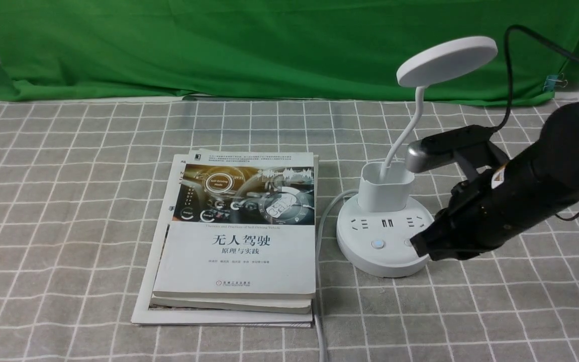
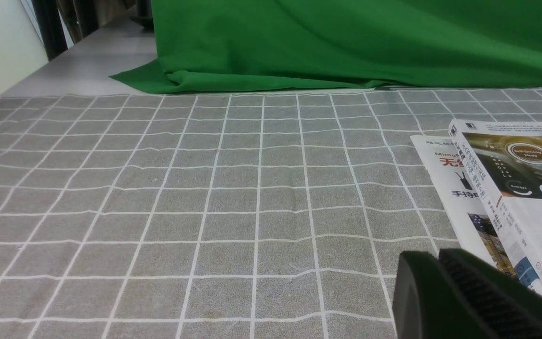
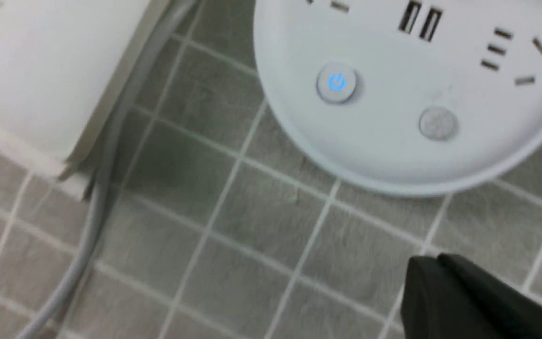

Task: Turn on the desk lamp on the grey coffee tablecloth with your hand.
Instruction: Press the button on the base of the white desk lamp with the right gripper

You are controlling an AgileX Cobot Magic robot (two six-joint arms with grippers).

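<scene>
The white desk lamp (image 1: 385, 191) stands on the grey coffee tablecloth (image 1: 68, 201) at the right, and its disc head (image 1: 447, 60) looks unlit. Its round base (image 3: 393, 141) carries a button lit blue (image 3: 337, 84) and a plain grey button (image 3: 437, 123). My right gripper (image 1: 416, 245) is shut and empty. Its tip sits at the base's front right edge, right by the grey button. In the right wrist view this gripper (image 3: 433, 261) hangs over the cloth just short of the base. My left gripper (image 2: 433, 256) is shut, held level and raised, out of the front view.
A stack of books (image 1: 239, 236) lies left of the lamp, with the lamp's grey cable (image 1: 319, 236) running between them toward the front edge. A green cloth (image 1: 269, 45) hangs along the back. A black cable (image 1: 508, 75) loops behind the right arm.
</scene>
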